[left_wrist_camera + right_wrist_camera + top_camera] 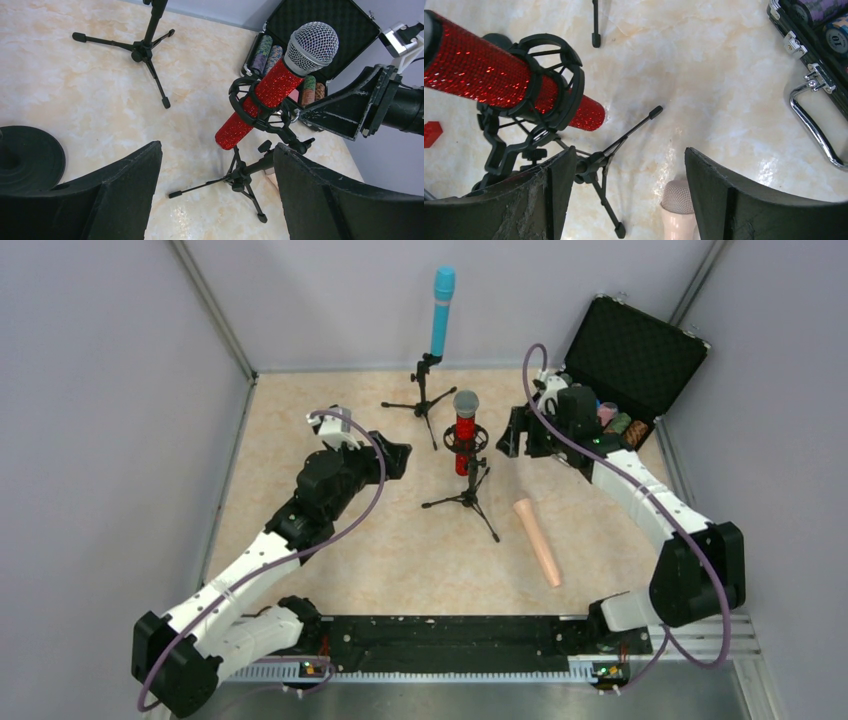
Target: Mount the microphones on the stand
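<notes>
The glittery red microphone (pixel 465 435) with a silver mesh head sits tilted in the shock-mount clip of the middle tripod stand (pixel 468 500). A teal-blue microphone (pixel 441 310) stands upright on the far stand (pixel 424 400). A pale peach microphone (pixel 538 540) lies flat on the table. My left gripper (pixel 395 458) hangs open left of the red microphone (pixel 265 92), nothing between its fingers. My right gripper (pixel 515 435) is open right of it, holding nothing. The right wrist view has the peach microphone's head (pixel 676 200) below, by the right finger.
An open black case (pixel 630 350) holding stacks of chips stands at the back right, its metal handle (pixel 809 120) near my right gripper. The tripod legs (pixel 200 186) spread over the marbled tabletop. A small red block (pixel 431 134) lies beyond the red microphone.
</notes>
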Controlling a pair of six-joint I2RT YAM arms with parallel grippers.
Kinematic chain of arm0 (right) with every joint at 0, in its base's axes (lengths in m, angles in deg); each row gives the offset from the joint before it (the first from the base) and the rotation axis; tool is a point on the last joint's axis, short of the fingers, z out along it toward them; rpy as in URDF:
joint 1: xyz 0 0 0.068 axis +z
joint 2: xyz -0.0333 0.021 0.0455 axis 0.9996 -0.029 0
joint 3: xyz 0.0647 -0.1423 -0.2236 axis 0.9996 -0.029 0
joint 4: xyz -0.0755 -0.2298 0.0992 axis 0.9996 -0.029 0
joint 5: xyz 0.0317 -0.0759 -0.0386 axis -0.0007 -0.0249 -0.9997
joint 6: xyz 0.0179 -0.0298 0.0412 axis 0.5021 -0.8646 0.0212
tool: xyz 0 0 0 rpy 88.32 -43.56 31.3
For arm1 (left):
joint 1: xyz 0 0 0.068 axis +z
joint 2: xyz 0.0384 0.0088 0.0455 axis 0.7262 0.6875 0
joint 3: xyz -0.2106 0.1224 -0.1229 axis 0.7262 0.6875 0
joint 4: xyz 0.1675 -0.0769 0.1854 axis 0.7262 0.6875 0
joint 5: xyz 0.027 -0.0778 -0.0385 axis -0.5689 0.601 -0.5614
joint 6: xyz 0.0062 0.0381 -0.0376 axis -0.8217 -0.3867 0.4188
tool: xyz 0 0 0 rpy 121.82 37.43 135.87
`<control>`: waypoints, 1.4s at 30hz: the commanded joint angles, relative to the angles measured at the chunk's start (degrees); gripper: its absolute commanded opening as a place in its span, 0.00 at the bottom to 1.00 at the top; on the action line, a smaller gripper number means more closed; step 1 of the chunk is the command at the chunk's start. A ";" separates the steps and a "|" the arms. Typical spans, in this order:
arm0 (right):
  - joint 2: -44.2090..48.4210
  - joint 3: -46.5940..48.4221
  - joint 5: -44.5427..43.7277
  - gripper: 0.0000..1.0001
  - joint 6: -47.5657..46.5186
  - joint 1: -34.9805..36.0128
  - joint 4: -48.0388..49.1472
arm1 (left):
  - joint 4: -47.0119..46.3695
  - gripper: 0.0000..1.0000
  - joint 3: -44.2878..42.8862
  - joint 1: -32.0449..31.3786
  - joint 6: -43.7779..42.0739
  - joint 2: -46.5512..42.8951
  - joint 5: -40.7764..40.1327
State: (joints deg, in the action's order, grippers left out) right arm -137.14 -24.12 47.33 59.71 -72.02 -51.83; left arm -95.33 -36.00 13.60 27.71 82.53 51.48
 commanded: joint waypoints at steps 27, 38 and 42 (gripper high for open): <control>-15.83 18.27 -4.43 0.77 -3.30 7.24 -4.59 | -1.18 0.86 1.92 0.54 -2.70 -1.69 -3.39; -16.00 19.53 -7.34 0.77 -3.99 8.21 -6.00 | -0.95 0.86 1.96 0.53 -3.05 -1.51 -2.88; -13.29 18.11 -9.87 0.78 -4.70 8.21 -5.92 | -0.60 0.86 2.09 0.49 -2.71 -1.60 -2.46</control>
State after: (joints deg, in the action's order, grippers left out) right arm -154.02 -7.09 40.88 56.24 -64.48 -58.00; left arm -94.54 -34.36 13.90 25.56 82.20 49.03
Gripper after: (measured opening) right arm 0.775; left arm 0.861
